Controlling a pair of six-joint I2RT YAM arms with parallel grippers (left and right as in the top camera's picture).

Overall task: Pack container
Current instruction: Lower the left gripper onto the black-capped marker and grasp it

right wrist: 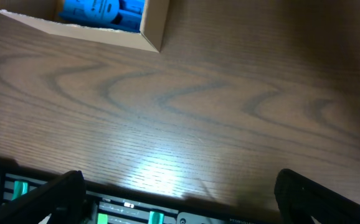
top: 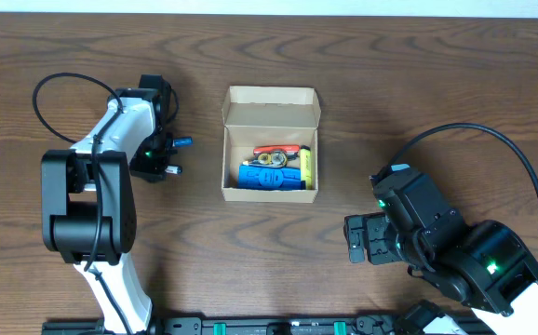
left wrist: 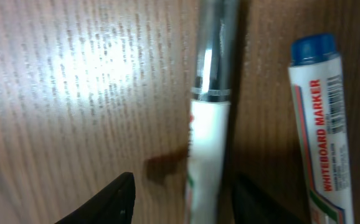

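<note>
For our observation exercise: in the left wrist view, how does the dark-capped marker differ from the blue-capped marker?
The dark-capped marker has a glossy dark cap; the blue-capped marker a blue one. The dark-capped marker lies between the fingers of the left gripper; the blue-capped marker lies outside them. The blue-capped marker shows WHITEBOARD MARKER lettering; the dark-capped marker's print barely shows. Both have white barrels and lie nearly parallel on the table.

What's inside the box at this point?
The box holds a blue object, a red item beside it and a yellow pen along one wall. Anything beneath them is covered.
</note>
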